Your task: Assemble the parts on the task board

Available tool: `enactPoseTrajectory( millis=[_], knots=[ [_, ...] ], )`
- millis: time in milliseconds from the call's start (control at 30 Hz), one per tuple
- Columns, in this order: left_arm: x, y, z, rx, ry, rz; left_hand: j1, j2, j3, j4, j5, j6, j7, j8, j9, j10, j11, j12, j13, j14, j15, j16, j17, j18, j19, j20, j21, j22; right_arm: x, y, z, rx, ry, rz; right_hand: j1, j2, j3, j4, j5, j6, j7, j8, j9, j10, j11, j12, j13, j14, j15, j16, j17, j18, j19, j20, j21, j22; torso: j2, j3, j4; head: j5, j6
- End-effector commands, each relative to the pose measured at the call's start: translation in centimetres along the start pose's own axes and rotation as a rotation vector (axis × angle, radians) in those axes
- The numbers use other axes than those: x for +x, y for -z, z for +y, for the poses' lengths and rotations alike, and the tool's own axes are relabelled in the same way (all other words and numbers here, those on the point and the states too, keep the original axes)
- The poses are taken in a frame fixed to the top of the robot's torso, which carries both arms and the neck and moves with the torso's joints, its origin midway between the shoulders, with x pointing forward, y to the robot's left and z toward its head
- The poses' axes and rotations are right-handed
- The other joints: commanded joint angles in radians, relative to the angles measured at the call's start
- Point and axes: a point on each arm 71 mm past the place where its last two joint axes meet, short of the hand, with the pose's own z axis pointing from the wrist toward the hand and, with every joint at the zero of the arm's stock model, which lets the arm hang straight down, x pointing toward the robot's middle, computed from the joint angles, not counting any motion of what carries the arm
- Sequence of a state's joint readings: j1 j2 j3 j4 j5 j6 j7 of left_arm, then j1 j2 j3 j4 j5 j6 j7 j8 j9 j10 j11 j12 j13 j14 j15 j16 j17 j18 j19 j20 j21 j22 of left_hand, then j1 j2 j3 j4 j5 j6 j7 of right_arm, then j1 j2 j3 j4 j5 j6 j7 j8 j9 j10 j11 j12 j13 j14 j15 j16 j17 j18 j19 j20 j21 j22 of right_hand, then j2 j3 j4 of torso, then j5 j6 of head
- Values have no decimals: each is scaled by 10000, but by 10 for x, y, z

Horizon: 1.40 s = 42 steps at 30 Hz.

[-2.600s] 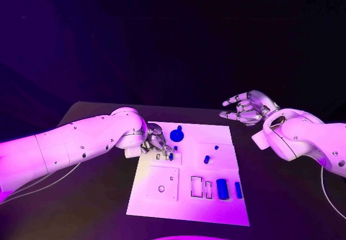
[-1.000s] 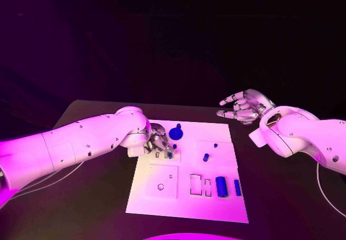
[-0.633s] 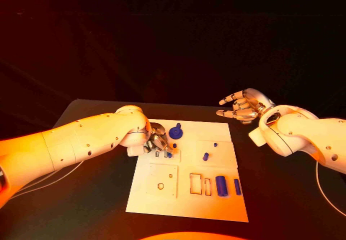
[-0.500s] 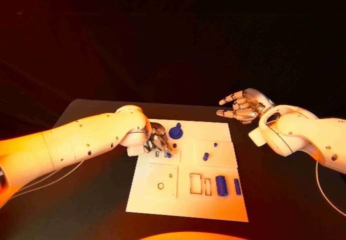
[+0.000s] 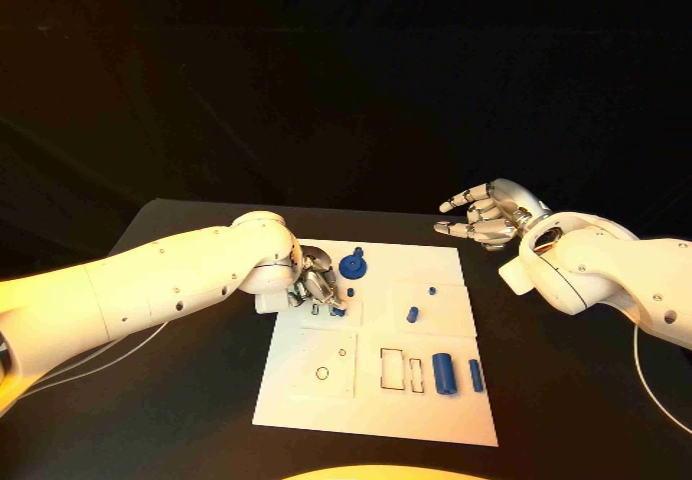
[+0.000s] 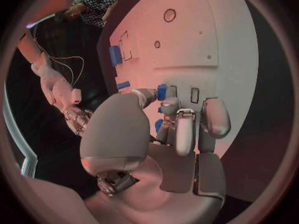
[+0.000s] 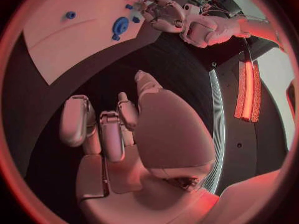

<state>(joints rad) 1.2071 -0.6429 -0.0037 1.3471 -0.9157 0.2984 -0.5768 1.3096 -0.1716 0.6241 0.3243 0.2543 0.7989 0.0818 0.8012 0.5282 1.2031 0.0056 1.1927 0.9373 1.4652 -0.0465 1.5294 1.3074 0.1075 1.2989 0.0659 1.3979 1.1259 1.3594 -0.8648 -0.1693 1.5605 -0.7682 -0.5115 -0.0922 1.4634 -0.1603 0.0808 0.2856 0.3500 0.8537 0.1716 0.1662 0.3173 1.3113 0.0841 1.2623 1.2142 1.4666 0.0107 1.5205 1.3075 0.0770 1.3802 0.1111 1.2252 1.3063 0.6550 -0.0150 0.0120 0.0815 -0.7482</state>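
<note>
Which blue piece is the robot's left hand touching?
The small blue piece under the left hand's fingertips, near the task board's left edge. The other blue pieces lie untouched.

Task board (image 5: 378,400) mid-table (image 5: 173,400); left hand (image 5: 315,284) over its far-left corner, right hand (image 5: 490,217) beyond far-right.

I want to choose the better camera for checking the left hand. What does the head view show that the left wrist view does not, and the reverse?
Head view: the whole outline of the white task board, and the round blue part with a knob on its far end.
Left wrist view: the silver left hand from its palm side, fingertips meeting a small blue part; a grip is not certain.
Both: board, left hand, and the thick blue block beside the rectangular slots.
</note>
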Motion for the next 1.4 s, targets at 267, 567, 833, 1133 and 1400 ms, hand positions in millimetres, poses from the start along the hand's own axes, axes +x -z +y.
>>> enactPoseTrajectory(
  millis=[267, 567, 833, 1133, 1400],
  knots=[
    [0, 6, 4, 356, 673, -138, -510, -238, 2149, -1817, 52, 57, -65, 128, 1344, 317, -45, 148, 268, 826, -87, 128, 2005, -158, 28, -85, 77, 61, 2, 0, 1, -78, 84, 194, 40, 65, 52, 15, 32, 58, -26, 39, -13, -50, -24, 15, -6, 694, -33, -44, 1226, 78, -50, 10, -33, -14, 8, 6, 9, -4, 44],
    [-1, 15, 8, 525, 905, -895, -969, -531, 2859, -2318, 291, 316, -147, 185, 1535, 670, -133, 350, 579, 930, -177, 243, 2253, -199, 222, -169, 185, 280, 2, 0, 0, -58, 90, 192, 39, 62, 66, 18, 59, 60, -27, 43, -16, -54, -24, 12, -12, 693, -34, -48, 1220, 82, -58, 9, -51, -26, 26, 23, -10, 51, 10],
    [-1, 20, 9, 596, 554, -1744, -1122, -631, 3022, -2465, 458, 426, -192, 200, 1595, 810, -180, 411, 679, 950, -220, 263, 2299, -240, 376, -209, 273, 485, 2, 0, -1, -51, 91, 193, 32, 60, 75, 23, 81, 62, -26, 46, -18, -48, -25, 19, -4, 692, -34, -49, 1217, 82, -59, 8, -55, -27, 8, 24, 11, 38, -43],
    [5, 19, 6, 659, -93, -2252, -1159, -672, 3084, -2525, 493, 471, -211, 204, 1614, 853, -200, 418, 694, 948, -238, 257, 2289, -258, 440, -226, 311, 572, 1, 0, -2, -33, 93, 154, 32, 60, 75, 23, 81, 62, -26, 46, -18, -48, -25, 19, -4, 692, -34, -49, 1217, 82, -59, 8, -55, -27, 10, 11, 5, 44, -101],
    [10, 17, 8, 602, -350, -2263, -1175, -685, 3103, -2540, 496, 491, -217, 206, 1620, 895, -206, 450, 748, 952, -244, 262, 2299, -263, 458, -232, 321, 596, 1, 1, -3, -20, 94, 140, 22, 56, 83, 28, 103, 62, -26, 48, -20, -60, -25, 7, -20, 689, -34, -56, 1203, 85, -65, 8, -70, -36, 10, 10, -1, 40, -145]
  ],
)
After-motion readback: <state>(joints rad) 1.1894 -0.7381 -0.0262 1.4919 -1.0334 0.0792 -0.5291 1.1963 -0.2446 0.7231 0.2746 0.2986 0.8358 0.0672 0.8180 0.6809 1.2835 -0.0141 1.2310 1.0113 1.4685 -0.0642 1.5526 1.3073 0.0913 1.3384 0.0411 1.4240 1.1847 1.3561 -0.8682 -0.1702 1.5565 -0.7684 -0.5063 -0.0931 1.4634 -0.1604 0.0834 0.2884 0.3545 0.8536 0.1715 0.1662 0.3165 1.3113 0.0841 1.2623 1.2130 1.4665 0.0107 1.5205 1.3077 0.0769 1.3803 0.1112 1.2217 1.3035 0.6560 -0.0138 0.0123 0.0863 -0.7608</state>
